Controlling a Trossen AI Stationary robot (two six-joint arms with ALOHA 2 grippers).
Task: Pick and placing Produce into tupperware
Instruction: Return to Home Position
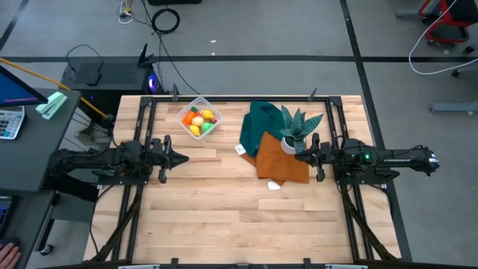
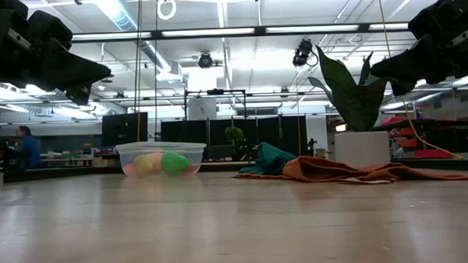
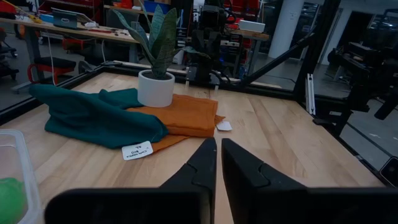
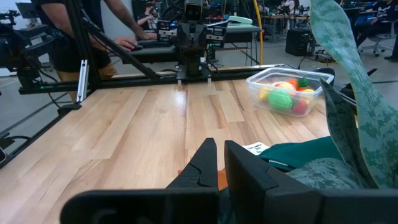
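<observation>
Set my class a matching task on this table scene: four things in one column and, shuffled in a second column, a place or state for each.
Column one
1. tupperware
2. potted plant
3. left gripper
4. right gripper

Column two
A. stands on the orange cloth
B. shut and empty, at the table's left side
C. holds the toy produce
D. shut and empty, close to the plant's pot

Pairs: 1-C, 2-A, 3-B, 4-D
</observation>
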